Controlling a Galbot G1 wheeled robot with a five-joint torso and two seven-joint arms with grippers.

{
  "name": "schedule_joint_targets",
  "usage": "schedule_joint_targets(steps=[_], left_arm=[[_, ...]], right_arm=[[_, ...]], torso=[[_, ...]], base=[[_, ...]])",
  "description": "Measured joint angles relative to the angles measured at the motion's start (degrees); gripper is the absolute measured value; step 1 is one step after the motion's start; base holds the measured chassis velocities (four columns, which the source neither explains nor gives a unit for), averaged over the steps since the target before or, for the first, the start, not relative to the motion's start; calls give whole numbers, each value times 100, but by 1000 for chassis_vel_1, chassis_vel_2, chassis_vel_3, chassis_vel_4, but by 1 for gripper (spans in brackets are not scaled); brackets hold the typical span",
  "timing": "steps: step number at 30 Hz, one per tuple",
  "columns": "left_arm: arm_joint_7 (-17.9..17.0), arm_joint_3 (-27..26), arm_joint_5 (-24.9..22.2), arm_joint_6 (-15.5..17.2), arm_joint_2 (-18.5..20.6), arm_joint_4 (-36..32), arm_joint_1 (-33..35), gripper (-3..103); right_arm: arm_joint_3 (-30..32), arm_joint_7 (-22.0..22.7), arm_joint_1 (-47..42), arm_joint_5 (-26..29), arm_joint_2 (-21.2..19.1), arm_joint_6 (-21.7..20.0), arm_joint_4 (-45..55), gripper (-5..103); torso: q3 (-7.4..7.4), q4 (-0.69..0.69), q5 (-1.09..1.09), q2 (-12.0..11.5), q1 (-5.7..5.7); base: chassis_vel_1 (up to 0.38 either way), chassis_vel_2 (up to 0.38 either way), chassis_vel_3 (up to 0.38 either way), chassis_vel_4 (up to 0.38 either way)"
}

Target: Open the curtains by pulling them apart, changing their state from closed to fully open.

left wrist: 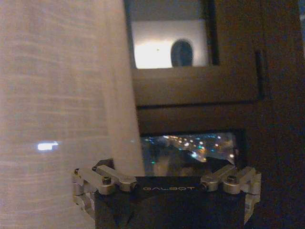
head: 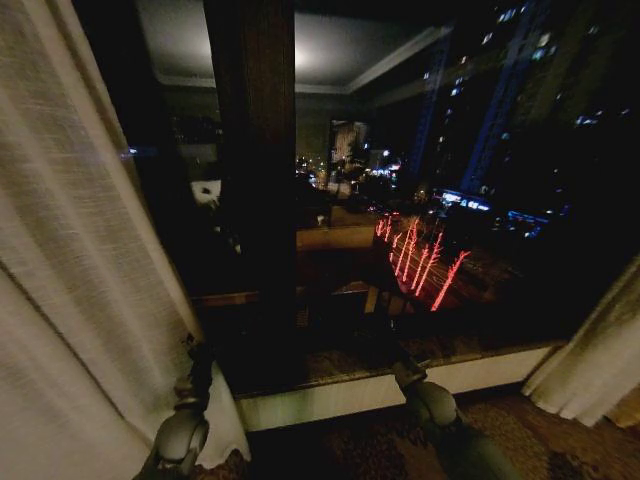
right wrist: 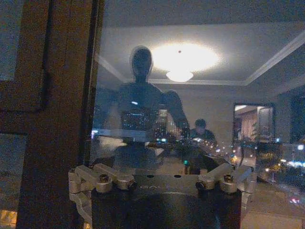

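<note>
The sheer cream curtains hang apart. The left panel [head: 80, 250] is gathered at the left side of the window and the right panel [head: 600, 360] is bunched at the far right. Between them the dark window glass [head: 450, 200] lies bare, with city lights behind it. My left gripper [head: 197, 352] is raised low at the left, right beside the inner edge of the left panel. In the left wrist view that panel [left wrist: 62, 105] hangs close beside the gripper's body [left wrist: 167, 195]. My right gripper [head: 405, 372] is held up before the sill near the middle, away from both panels.
A wide dark wooden window post [head: 255, 180] stands left of centre, and a pale sill [head: 340, 395] runs along below the glass. Patterned carpet [head: 340, 455] lies in front. The glass reflects the lit room and the robot [right wrist: 143, 105].
</note>
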Motion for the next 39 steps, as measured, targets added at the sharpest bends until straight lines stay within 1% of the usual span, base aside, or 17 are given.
schedule_joint_targets(steps=[3, 6, 7, 11, 12, 14, 17, 19, 22, 25, 27, 29, 31, 32, 36, 38, 39], left_arm=[[-78, -174, 28, -50, -62, -146, 181, 100], [-212, -534, 43, -112, -70, -232, 371, 100], [-212, -534, 43, -112, -70, -232, 371, 100], [-260, -914, -180, -113, 56, -212, 499, 100], [-260, -914, -180, -113, 56, -212, 499, 100], [-189, -904, -329, -114, 159, -69, 410, 100], [-108, -772, -413, -118, 238, 61, 269, 100], [-62, -583, -482, -96, 296, 158, 84, 100], [-42, -486, -567, 6, 344, 219, -78, 100], [-44, -450, -784, 197, 440, 402, -352, 100], [-44, -448, -801, 210, 450, 429, -379, 100], [-45, -449, -859, 328, 493, 531, -506, 101], [-44, -471, -928, 384, 511, 593, -575, 91], [-44, -471, -928, 384, 511, 593, -575, 91], [7, -489, -983, 345, 552, 730, -652, 70], [20, -491, -989, 327, 558, 751, -659, 70], [28, -492, -993, 311, 561, 768, -662, 65]], right_arm=[[0, 0, 0, 0, 0, 0, 0, 100], [0, 0, 0, 0, 0, 0, 0, 100], [0, 0, 0, 0, 0, 0, 0, 100], [0, 0, 0, 0, 0, 0, 0, 100], [0, 0, 0, 0, 0, 0, 0, 100], [0, 0, 0, 0, 0, 0, 0, 100], [0, 0, 0, 0, 0, 0, 0, 100], [0, 0, 0, 0, 0, 0, 0, 100], [0, 0, 0, 0, 0, 0, 0, 100], [0, 0, 0, 0, 0, 0, 0, 100], [0, 0, 0, 0, 0, 0, 0, 100], [0, 0, 0, 0, 0, 0, 0, 100], [0, 0, 0, 0, 0, 0, 0, 100], [0, 0, 0, 0, 0, 0, 0, 100], [0, 0, 0, 0, 0, 0, 0, 100], [0, 0, 0, 0, 0, 0, 0, 100], [0, 0, 0, 0, 0, 0, 0, 100]], torso=[[0, 0, 0, 1, 0], [0, 0, 0, 1, 0], [0, 0, 0, 1, 0], [0, 1, 1, 1, 0], [0, 1, 1, 1, 0], [0, 1, -1, 1, 0], [0, 0, -1, 1, 0], [0, -1, -1, 1, 0], [0, -1, 0, 0, 0], [0, -1, 0, 1, 0], [0, -1, 0, 1, 0], [1, 0, 0, 0, 0], [1, 0, 0, -1, 0], [1, 0, 0, -1, 0], [0, 0, 0, 0, 0], [0, 0, 0, -1, 0], [0, 0, 0, -1, 0]], base=[[0, 0, 0, 0], [0, 0, 0, 0], [0, 0, 0, 0], [0, 0, 0, 0], [0, 0, 0, 0], [0, 0, 0, 0], [0, 0, 0, 0], [0, 0, 0, 0], [0, 0, 0, 0], [0, 0, 0, 0], [0, 0, 0, 0], [0, 0, 0, 0], [0, 0, 0, 0], [0, 0, 0, 0], [0, 0, 0, 0], [0, 0, 0, 0], [0, 0, 0, 0]])
